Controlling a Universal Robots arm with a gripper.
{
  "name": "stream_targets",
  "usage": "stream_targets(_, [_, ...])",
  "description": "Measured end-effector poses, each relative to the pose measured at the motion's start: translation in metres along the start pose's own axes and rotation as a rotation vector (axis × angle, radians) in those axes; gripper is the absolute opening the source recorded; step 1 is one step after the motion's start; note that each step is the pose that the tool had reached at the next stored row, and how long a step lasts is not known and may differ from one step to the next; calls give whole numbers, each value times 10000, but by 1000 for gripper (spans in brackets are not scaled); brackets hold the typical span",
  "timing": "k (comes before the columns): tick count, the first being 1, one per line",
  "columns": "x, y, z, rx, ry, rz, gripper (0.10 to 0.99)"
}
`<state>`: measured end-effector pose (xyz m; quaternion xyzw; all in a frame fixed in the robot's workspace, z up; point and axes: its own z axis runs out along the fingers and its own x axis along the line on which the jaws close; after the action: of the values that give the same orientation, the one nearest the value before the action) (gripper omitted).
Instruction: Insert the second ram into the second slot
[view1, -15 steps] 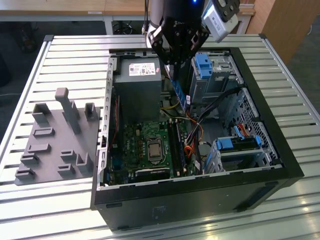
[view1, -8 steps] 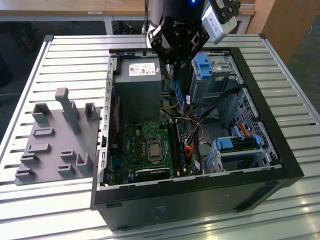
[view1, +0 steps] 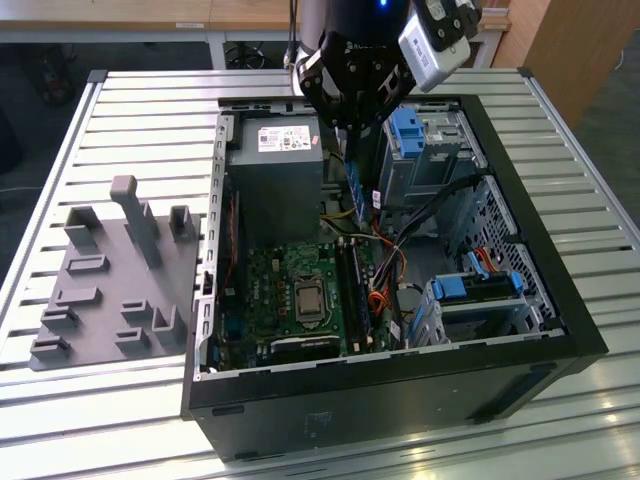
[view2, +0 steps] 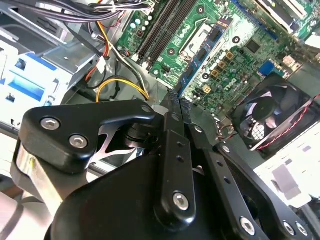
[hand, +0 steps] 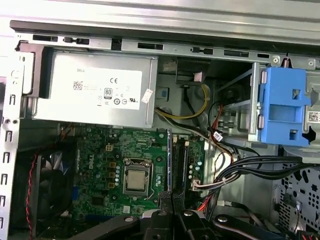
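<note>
Across the middle of the slatted bench (view1: 130, 110) an open computer case (view1: 565, 310) is laid. A grey fixture plate (view1: 110, 280) is set beside it, toward the bench edge at the exterior view's left. A white printed label (hand: 100, 90) is carried by the power supply (hand: 95, 112). The arm (view1: 350, 60) is posed over the case, pointing down. The end effector (view2: 176, 102) is closed on the second ram (view2: 200, 62), which is held edge-on above the motherboard (hand: 125, 150), not yet seated in the memory slots (hand: 179, 160); its far end is hard to make out.
</note>
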<state>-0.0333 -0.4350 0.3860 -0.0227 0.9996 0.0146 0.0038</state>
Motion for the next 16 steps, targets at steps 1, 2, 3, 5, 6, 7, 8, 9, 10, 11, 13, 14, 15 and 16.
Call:
stream_targets(1, [0,0,2,0,-2,66,122])
stream_targets(2, [0,0,6,-1,-3,87,122])
stream_targets(3, [0,-1,10,0,-3,88,122])
stream_targets(5, [0,-1,20,1,-3,90,122])
stream_targets(6, [0,-1,24,1,-2,91,122])
stream_targets(7, [0,-1,29,1,-3,97,122])
stream_targets(8, [0,-1,34,2,-3,117,122])
stream_targets(9, [0,-1,40,7,-5,188,122])
stream_targets(10, [0,-1,45,12,-8,304,122])
stream_targets(11, [1,-2,51,15,-12,442,122])
stream_targets(13, [1,-2,65,29,-20,733,122])
stream_targets(14, [1,-2,72,37,-24,881,122])
stream_targets(15, [1,-3,81,45,-28,1032,122])
stream_targets(16, [1,-3,89,51,-32,1155,122])
